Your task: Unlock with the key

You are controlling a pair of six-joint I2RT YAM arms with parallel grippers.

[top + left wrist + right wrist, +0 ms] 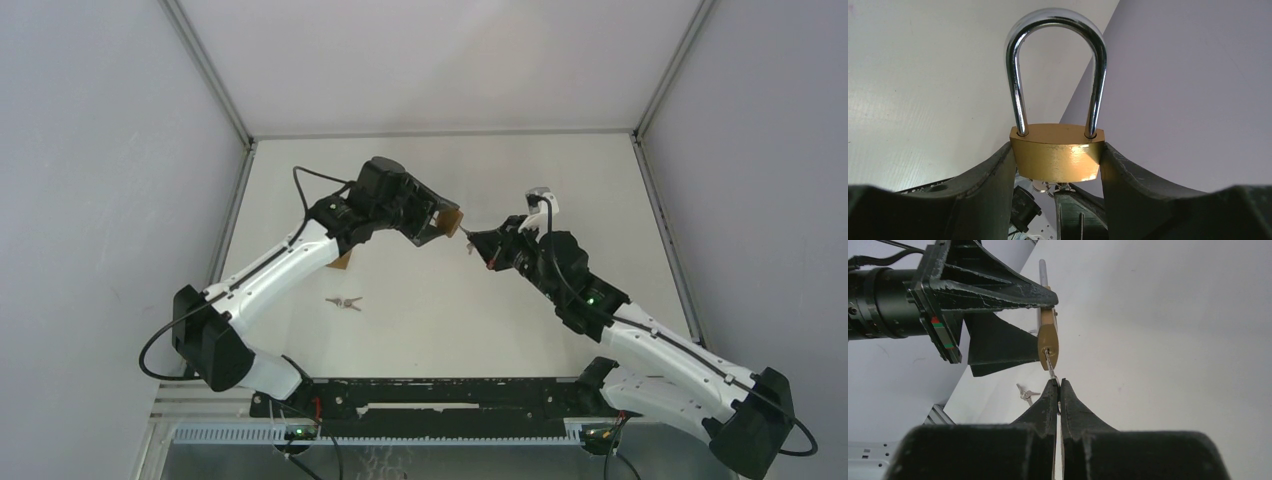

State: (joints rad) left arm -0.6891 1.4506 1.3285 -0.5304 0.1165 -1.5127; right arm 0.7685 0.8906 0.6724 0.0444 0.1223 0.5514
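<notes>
My left gripper (447,222) is shut on a brass padlock (1057,155) with a chrome shackle (1055,65), held above the table; the shackle sits seated in the body. The padlock also shows in the right wrist view (1048,342), bottom face toward me. My right gripper (1058,382) is shut on a small silver key (1050,362) whose tip is at the keyhole. In the top view the right gripper (478,245) meets the padlock (452,219) at mid-table. The key's head (1044,187) shows just under the padlock in the left wrist view.
A spare pair of keys (344,302) lies on the white table left of centre, also in the right wrist view (1027,394). Grey walls enclose the table on three sides. A black rail (440,405) runs along the near edge.
</notes>
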